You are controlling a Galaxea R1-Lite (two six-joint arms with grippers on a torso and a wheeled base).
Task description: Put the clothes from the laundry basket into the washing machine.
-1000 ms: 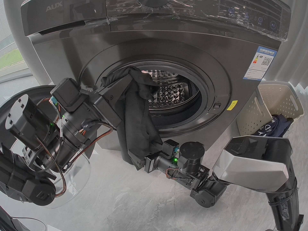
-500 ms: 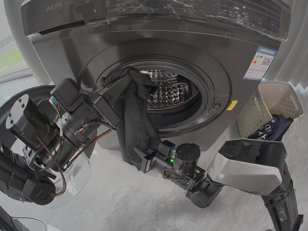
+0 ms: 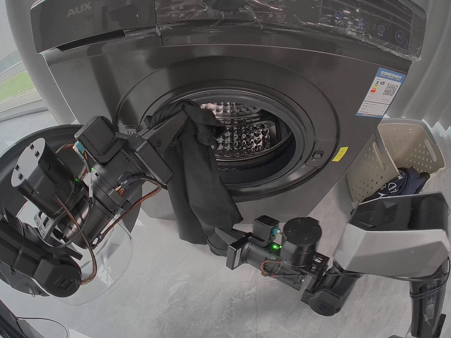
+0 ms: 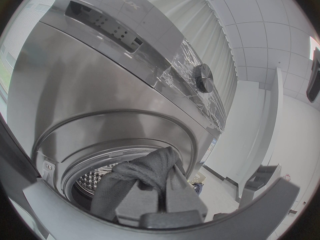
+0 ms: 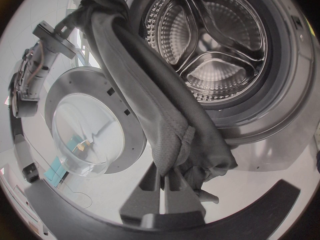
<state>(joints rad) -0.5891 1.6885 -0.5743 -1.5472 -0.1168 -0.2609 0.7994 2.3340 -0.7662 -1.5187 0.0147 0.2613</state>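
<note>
Since a second ago the right gripper [image 3: 220,236] has shifted right and slightly lower, taking the lower end of the black fabric garment [image 3: 197,184] with it. The left gripper [image 3: 182,113] is clamped on the garment's top bunch at the drum mouth of the grey front-loading washing machine [image 3: 305,132]. The cloth hangs outside, its bottom pinched by the right gripper. The beige perforated plastic laundry basket [image 3: 413,146] sits far right with navy clothing [image 3: 405,184] inside.

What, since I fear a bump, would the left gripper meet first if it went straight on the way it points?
Beyond the dark garment it grips, the left gripper looks aimed at the upper door rim of the washing machine, possibly inside the drum; depth unclear.
</note>
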